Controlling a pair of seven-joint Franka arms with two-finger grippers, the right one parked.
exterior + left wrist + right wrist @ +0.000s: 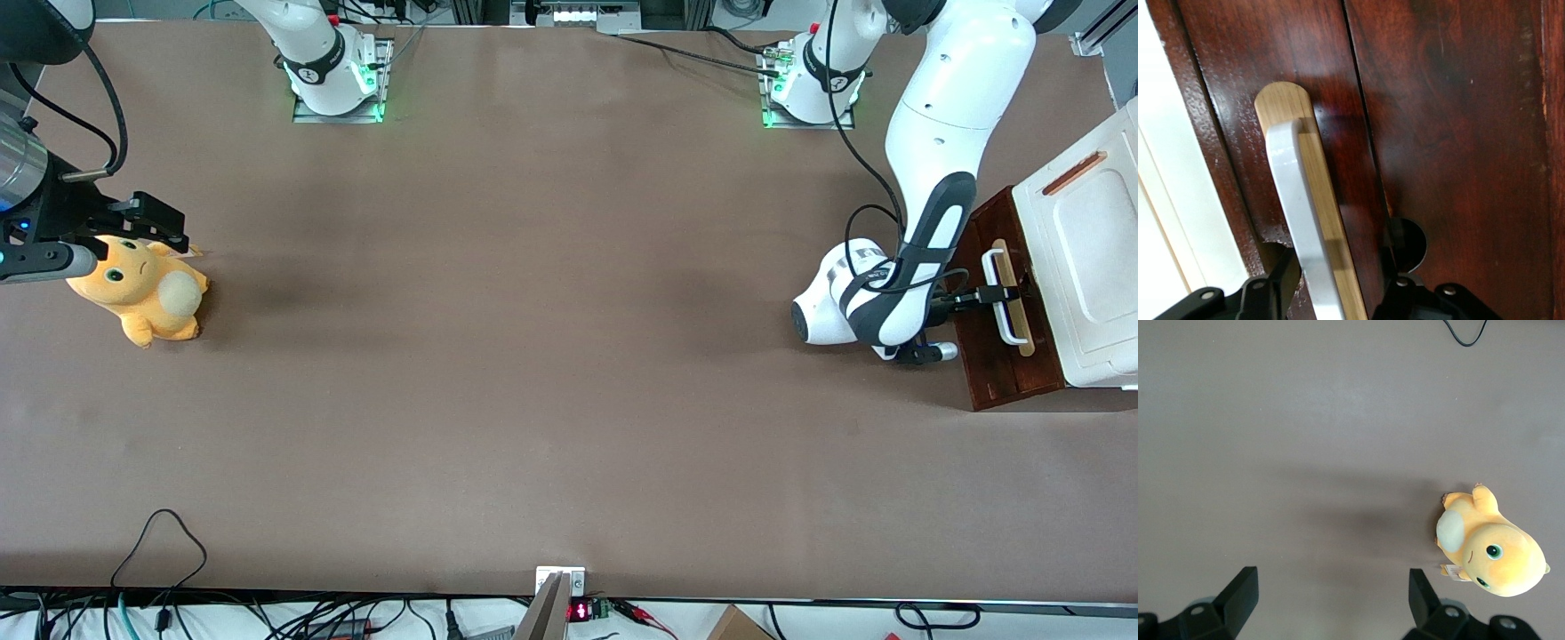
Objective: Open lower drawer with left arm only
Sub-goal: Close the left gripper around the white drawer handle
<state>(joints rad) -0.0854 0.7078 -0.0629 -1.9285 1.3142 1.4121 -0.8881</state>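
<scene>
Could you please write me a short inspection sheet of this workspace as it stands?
Surface: brown table, bare in the middle.
Job's things: lower drawer with white handle, at the working arm's end.
Clutter: orange plush toy at the parked arm's end.
Grippers: left arm end effector at the handle, fingers straddling it, open.
Cables: black cable on the table's near edge.
Surroundings: white cabinet top.

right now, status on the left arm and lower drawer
Gripper at the white loop handle, fingers open either side of it. Lower drawer not visibly pulled out. Nothing in the way.
</scene>
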